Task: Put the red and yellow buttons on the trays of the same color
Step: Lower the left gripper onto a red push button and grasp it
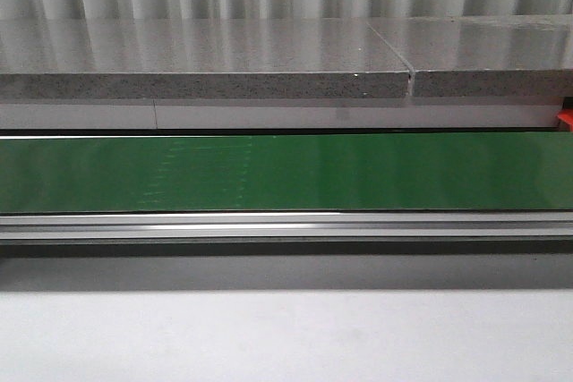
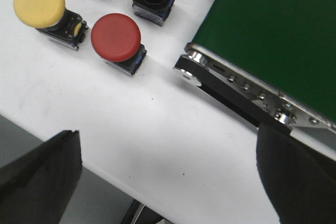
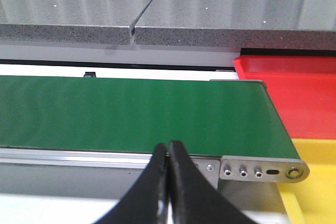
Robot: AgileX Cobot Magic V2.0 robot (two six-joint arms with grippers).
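The left gripper [image 2: 168, 182] is hanging released over the white counter [image 2: 157, 129] near a round red mushroom-cap button [image 2: 116, 37], while the right gripper [image 3: 168, 153] is sitting clenched empty before the green conveyor belt [image 3: 131, 111].

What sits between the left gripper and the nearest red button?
Nothing: the left wrist view shows only bare white table between the left gripper and the nearest red button.

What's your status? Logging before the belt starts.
Left gripper open, right gripper shut, both empty. Yellow button and red buttons untouched on table. Red tray and yellow tray at belt end. Nothing in the way.
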